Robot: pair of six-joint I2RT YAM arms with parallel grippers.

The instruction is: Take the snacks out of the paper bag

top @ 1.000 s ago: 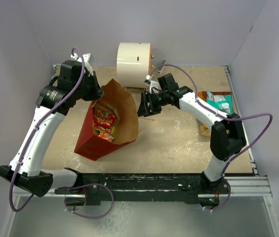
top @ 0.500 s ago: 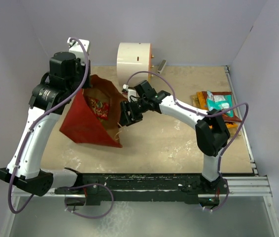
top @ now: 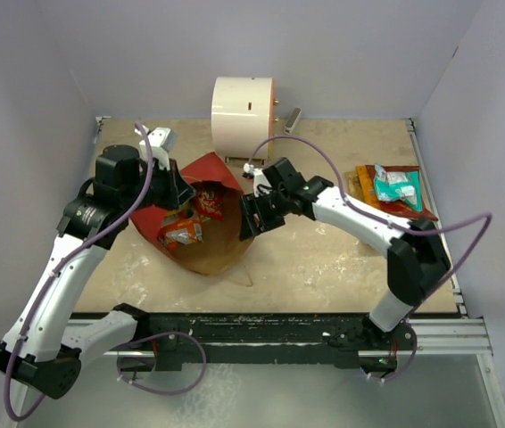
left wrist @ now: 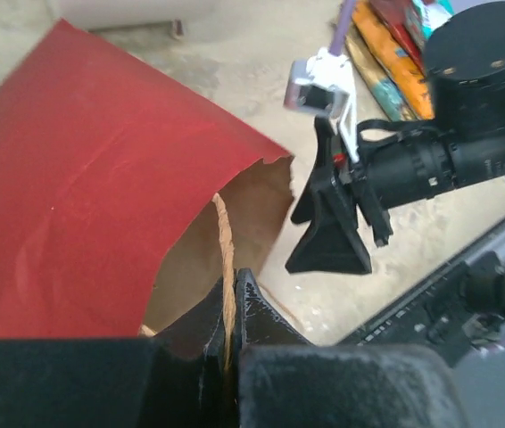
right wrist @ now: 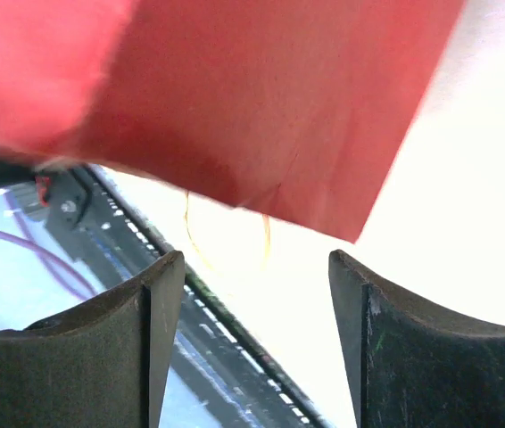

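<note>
- Jaws of left gripper (left wrist: pixel 235 299) are clamped tight on the twine handle of the paper bag (left wrist: pixel 83 214); it holds the mouth up & open.
- Opposite, right gripper (right wrist: pixel 254 260): spread wide, nothing in it, right at the bag's red wall.
- Inside the bag: red chip bag (top: pixel 201 203) + small packets (top: pixel 181 234). Loose packets (top: pixel 393 189) lie in a pile on the table (top: pixel 324 259), far right.
- Step, I'd say: going in for the next snack. Next move needs the right arm past the rim w/o crumpling it, then a close on one packet only.
</note>
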